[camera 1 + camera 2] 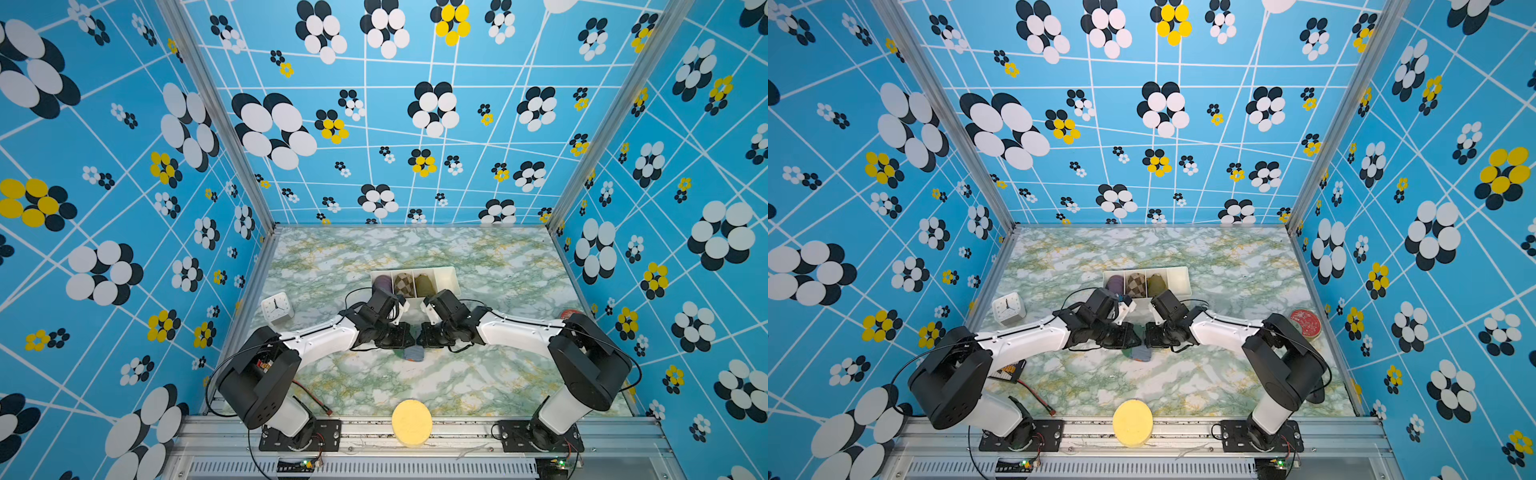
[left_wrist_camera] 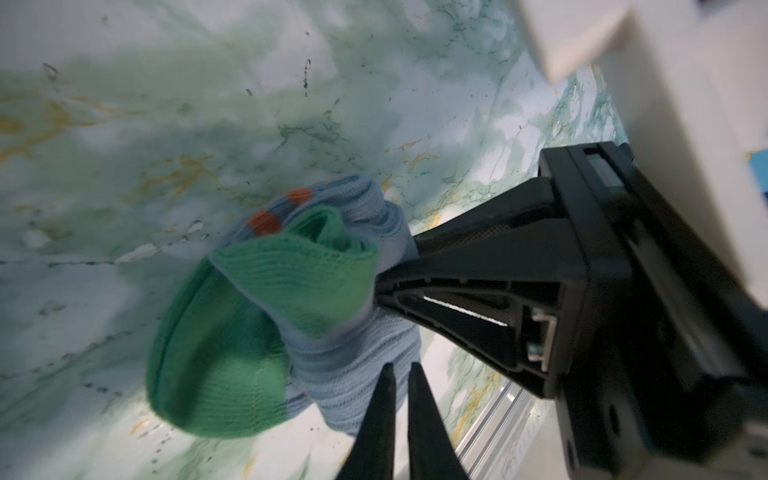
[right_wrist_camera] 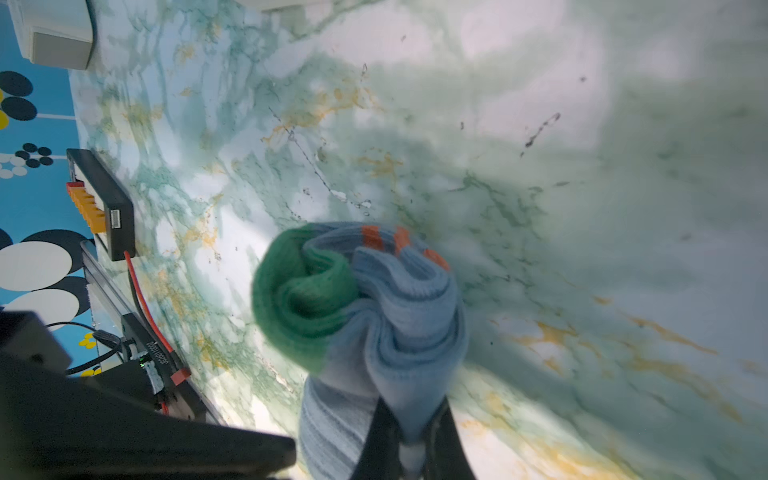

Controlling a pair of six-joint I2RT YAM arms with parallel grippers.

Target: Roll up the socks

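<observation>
The socks [image 2: 316, 291] look mostly rolled into a tight bundle at mid-bench [image 1: 478, 374], with the green toe curled inside. My right fingers [image 3: 380, 440] are clamped on its blue end. My left fingers [image 2: 384, 399] are clenched at its edge, but I cannot tell if they pinch cloth. I judge the cuff tuck remains. The tray [image 1: 451, 276] sits close behind my wrists, and the clock [image 1: 277, 308] is well apart.

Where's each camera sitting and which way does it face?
Top views: high at the front, looking down on the green marbled table; both arms show.
Left wrist: on the left arm, looking along its jaws at the grey-blue ribbed socks with green toes.
Right wrist: on the right arm, its jaws shut on them.
Shared: the socks.
</observation>
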